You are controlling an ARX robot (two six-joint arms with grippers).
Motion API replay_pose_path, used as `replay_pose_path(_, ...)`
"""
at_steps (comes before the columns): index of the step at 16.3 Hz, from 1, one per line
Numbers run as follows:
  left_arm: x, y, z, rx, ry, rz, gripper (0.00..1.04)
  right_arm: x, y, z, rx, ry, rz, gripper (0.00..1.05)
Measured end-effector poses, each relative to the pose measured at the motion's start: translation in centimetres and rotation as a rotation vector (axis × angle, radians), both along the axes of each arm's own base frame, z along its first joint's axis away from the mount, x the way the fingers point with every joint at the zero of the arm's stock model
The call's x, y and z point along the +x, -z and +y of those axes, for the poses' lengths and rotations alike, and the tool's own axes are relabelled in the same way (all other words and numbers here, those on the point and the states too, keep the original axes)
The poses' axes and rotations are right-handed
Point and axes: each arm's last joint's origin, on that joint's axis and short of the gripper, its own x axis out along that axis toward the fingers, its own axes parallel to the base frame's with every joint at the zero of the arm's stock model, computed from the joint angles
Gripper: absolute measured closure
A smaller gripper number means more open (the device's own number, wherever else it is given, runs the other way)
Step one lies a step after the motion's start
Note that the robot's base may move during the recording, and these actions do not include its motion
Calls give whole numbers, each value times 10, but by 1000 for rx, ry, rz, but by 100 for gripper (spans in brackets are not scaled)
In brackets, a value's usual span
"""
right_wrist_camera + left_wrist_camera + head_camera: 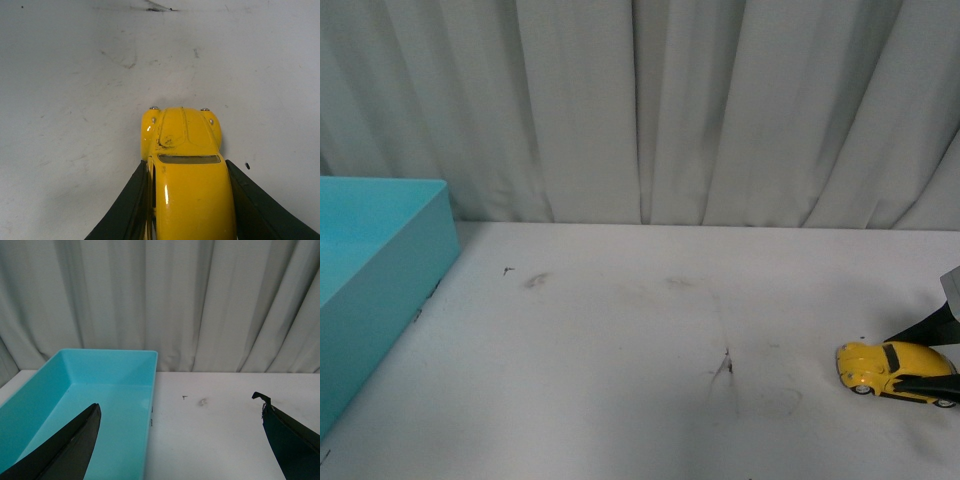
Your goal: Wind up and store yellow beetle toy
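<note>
yellow beetle toy [187, 192]: smooth, glossy yellow paint with bright highlights along the roof; dark scuffs on the bonnet; small silvery studs at the nose; sits between the right tool's fingers.
right tool [186, 165]: matt black fingers, smooth, plastic-looking.
left tool [176, 402]: the same matt black; one fingertip edge looks ragged.
counter [620, 330]: matt white, smudged grey and scuffed ahead of the right tool.
bin [100, 367]: smooth turquoise plastic with a faint sheen, under the left tool.
curtain [640, 100]: pale grey cloth, matt, in soft folds beyond both tools.
</note>
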Motion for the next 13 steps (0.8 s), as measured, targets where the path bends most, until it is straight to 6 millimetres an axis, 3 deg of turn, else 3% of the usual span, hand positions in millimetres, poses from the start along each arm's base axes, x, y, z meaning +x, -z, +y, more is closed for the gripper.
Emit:
replay_pose_path(1,0,0,0,0,0,0,7,0,0,1,-1,-2,-8,64)
replay_pose_path(4,0,0,0,0,0,0,7,-2,7,1,-18,-2,-7,30)
replay_pose_path(7,0,0,0,0,0,0,7,-1,6,1,-12,-1,-19,4)
replay_pose_path(13,0,0,0,0,0,0,7,-1,6,1,-13,-1,-19,7)
